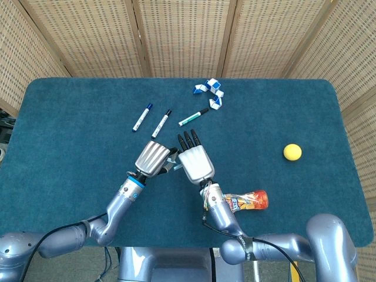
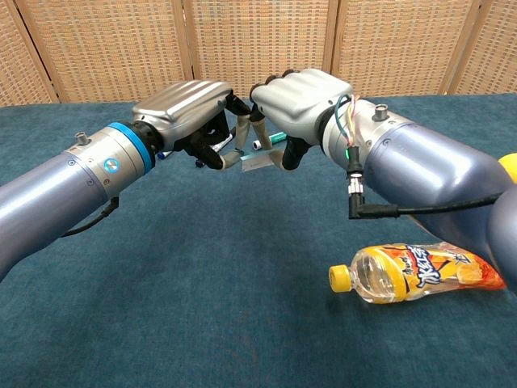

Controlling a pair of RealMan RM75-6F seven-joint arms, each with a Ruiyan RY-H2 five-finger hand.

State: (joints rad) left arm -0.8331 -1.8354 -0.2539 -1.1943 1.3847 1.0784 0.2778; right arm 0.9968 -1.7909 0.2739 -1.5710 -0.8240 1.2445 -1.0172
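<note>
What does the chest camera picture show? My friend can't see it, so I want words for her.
Two silver robot hands meet above a blue table, the left hand and right hand both holding a small flat pale card between them. An orange drink bottle lies on its side near the front right.

Two glossy silver-blue metal arms. The left hand [image 2: 187, 107] has a ribbed silver back, black fingers and a bright blue wrist ring. The right hand [image 2: 299, 101] has a smooth pale grey back, black fingers with beige pads, coloured wires and a black cable at its wrist.
</note>
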